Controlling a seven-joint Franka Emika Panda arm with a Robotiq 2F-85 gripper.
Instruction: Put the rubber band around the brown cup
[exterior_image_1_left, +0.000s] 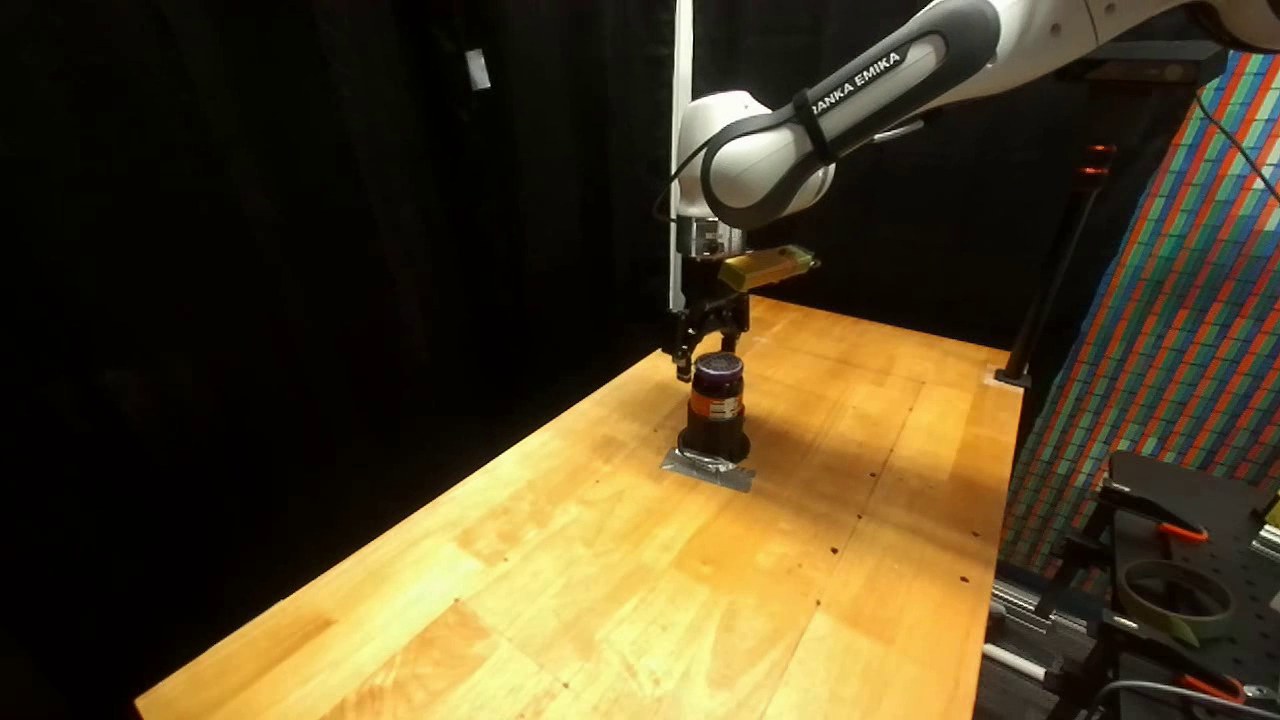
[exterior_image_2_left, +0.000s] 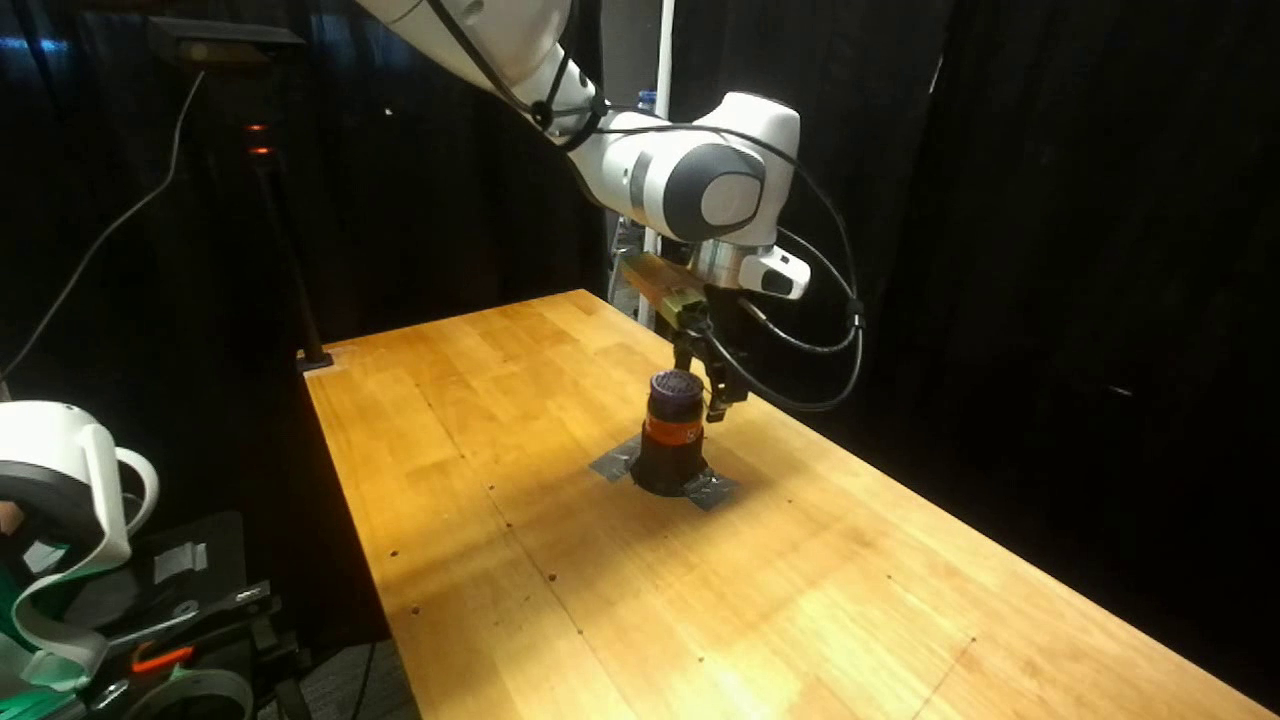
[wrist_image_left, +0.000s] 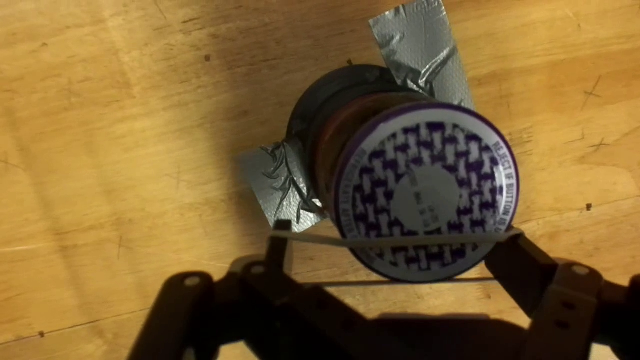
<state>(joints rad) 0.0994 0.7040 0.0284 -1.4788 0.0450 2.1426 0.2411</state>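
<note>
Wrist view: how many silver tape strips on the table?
2: upper strip near the image top, left strip left of the jar. The jar may hide more.

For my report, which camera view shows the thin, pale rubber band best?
The wrist view: there the thin, pale rubber band is stretched across the open black gripper, one strand seen against the top of the brown cylindrical cup. In both exterior views the gripper shows, but I cannot make out the band.
</note>
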